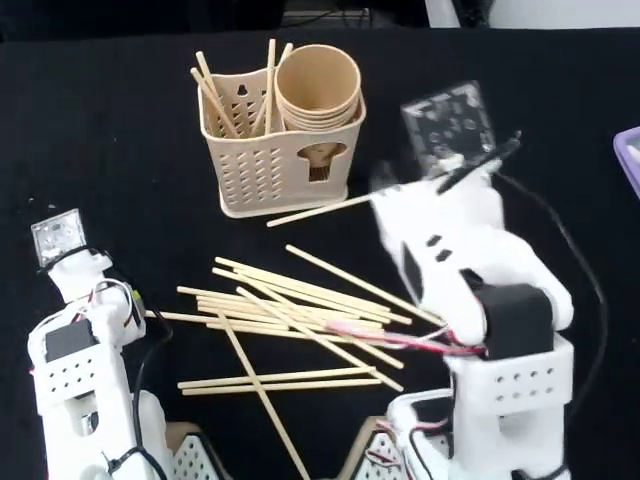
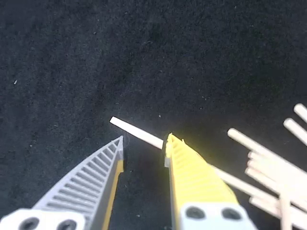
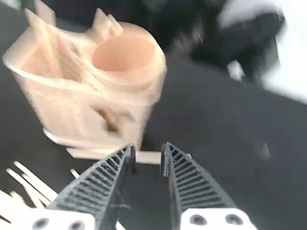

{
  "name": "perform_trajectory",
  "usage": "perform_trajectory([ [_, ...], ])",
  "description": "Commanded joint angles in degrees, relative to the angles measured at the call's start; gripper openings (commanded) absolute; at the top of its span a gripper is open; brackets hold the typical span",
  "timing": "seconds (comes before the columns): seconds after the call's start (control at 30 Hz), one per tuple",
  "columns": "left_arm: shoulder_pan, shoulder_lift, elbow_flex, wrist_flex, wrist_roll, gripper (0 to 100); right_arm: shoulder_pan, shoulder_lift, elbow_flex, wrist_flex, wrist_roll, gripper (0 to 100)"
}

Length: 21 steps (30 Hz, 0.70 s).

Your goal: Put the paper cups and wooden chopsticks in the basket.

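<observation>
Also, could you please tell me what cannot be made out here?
Right wrist view: motion blur smears the basket; its chopsticks cannot be counted.
High view: the blurred right arm covers one loose chopstick's far end.
Left wrist view: the edge cuts off the chopstick pile.

You work at what looks like a robotics lab setup: a table (image 1: 110,140) under black cloth, with two white printed arms (image 1: 78,365) trailing bare wires (image 1: 420,345).

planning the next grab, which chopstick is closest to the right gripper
The lone chopstick by the basket's base, well below the right gripper's tips. The others lie crossed in a pile apart from it or stand in the basket.
</observation>
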Motion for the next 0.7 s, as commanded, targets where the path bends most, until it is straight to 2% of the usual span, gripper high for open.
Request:
perform_trajectory([
  [0.0,0.0,-0.3,-6.9,3.7,-6.1,15,13.7,-6.0,17.0,-1.6,0.9,10.3],
  [0.13,-0.3,-0.2,-13.1,12.0,-12.8,22,20.4,-9.6,33.5,-9.0,3.0,10.3],
  [0.3,0.0,-0.2,-21.1,23.0,-18.7,25,21.0,-12.8,48.7,-18.6,1.2,10.3],
  [0.4,0.0,-0.1,-23.3,26.1,-21.7,25,21.5,-14.5,53.7,-23.9,-2.6,10.3],
  [0.5,0.0,1.9,-24.3,28.0,-24.4,25,21.5,-16.6,57.1,-25.8,-3.1,10.3],
  [0.67,0.0,14.4,-28.1,28.2,-25.1,25,21.5,-21.3,61.3,-25.9,-2.7,10.3],
])
